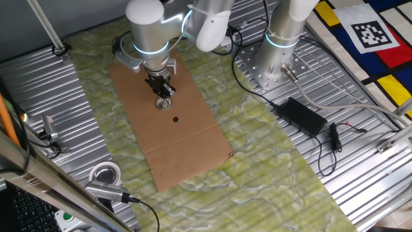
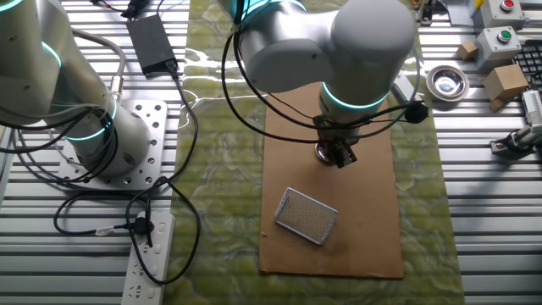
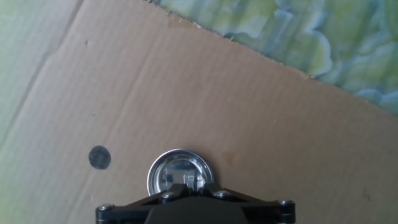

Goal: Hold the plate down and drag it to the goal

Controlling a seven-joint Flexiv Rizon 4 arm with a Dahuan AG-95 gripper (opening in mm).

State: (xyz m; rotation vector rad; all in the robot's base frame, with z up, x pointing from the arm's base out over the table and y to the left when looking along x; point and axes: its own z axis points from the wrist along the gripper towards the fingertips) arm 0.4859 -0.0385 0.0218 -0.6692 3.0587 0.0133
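1. Right now your gripper (image 1: 163, 92) stands upright over the brown cardboard sheet (image 1: 187, 142), its tip down on the plate (image 3: 181, 175).
2. Look at the hand view: the jaws sit drawn together, pressing onto the middle of the plate rather than clamping its rim.
3. You will find the plate on the cardboard's upper half in one fixed view, with the black dot (image 1: 176, 119) just beside it and apart from it.
4. From the other fixed view, the plate is mostly hidden behind the gripper (image 2: 339, 154); a metal mesh rectangle (image 2: 306, 215) lies on the cardboard nearer the camera.
5. Off the cardboard, a metal bowl (image 1: 105, 174) rests on the surface's ribbed metal edge.
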